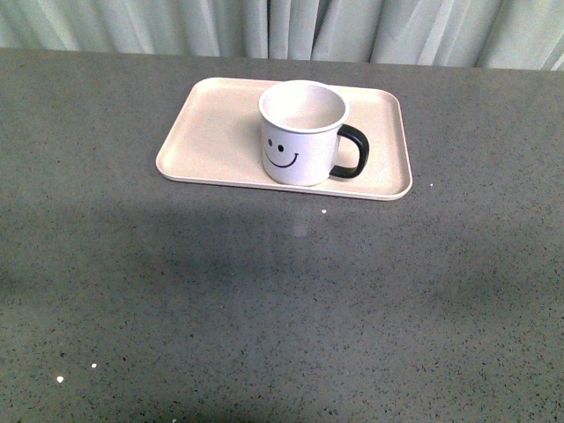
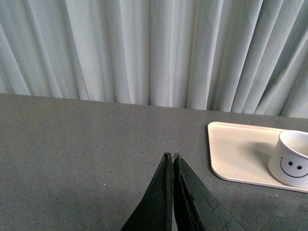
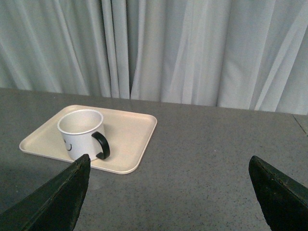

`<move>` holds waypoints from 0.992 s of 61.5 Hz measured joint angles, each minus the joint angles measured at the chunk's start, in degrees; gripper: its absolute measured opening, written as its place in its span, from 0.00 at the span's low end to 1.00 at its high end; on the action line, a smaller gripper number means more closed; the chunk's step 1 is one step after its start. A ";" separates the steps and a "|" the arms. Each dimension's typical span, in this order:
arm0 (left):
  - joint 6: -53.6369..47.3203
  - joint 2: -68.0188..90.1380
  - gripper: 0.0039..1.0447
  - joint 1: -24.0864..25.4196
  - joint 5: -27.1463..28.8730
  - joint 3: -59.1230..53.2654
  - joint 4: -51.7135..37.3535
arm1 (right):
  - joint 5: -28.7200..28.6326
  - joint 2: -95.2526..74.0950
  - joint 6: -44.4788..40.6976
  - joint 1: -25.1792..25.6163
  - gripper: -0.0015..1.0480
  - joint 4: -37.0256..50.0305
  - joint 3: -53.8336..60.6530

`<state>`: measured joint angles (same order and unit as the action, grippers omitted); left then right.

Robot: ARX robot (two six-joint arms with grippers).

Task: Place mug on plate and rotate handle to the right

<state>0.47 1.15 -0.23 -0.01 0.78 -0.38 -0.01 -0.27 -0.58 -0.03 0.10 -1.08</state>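
Mug [image 1: 302, 132] stands upright on the plate [image 1: 207, 132], its handle [image 1: 353, 152] pointing right. I judge it rigid, glossy and breakable, so I'd pinch the rim wall gently. My left gripper [image 2: 172, 161] is clenched empty and my right gripper [image 3: 168, 161] is spread wide.

The front camera looks down on the plate [image 1: 216, 132]; both wrist cameras share it, lower.

The table [image 1: 282, 300] is a dark grey speckled slab with a dull sheen. Only 1 thing lies directly on it: the plate [image 1: 216, 132], flat near the middle of the far edge, long sides parallel to that edge. Tiny white specks [image 1: 60, 379] dot the near-left corner.
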 joint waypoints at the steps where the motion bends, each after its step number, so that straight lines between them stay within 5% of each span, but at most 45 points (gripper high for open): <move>1: 0.00 -0.04 0.01 0.00 -0.02 0.00 0.02 | 0.02 0.00 0.00 0.00 0.91 0.00 0.00; 17: -0.02 -0.17 0.01 0.04 0.00 0.00 0.39 | 0.00 0.00 0.00 0.00 0.91 0.00 0.00; 18: 0.00 -0.20 0.37 0.04 0.00 0.00 0.39 | 0.00 0.00 0.00 0.00 0.91 0.00 0.00; 24: 0.00 -0.20 0.61 0.04 0.00 0.00 0.39 | 0.00 0.00 0.00 0.00 0.91 0.00 0.00; 36: -0.02 -0.20 0.93 0.04 0.00 0.00 0.39 | 0.00 0.00 0.00 0.00 0.91 0.00 0.00; 39: -0.11 -0.20 0.91 0.04 0.00 0.00 0.39 | -0.22 -0.13 0.22 0.04 0.91 -0.15 -0.07; 46: -0.13 -0.20 0.91 0.04 -0.07 0.00 0.39 | -10.45 -16.50 3.82 5.33 0.91 -16.63 -9.60; 52: -0.15 -0.20 0.91 0.04 0.00 0.00 0.39 | -10.80 -35.08 4.83 9.64 0.91 -9.79 -18.01; 61: -0.15 -0.20 0.91 0.04 0.02 0.00 0.39 | -11.43 -56.87 5.09 7.69 0.91 0.57 -29.94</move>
<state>0.32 0.95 -0.19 0.01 0.78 0.01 -11.44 -57.14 4.51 7.66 0.67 -31.03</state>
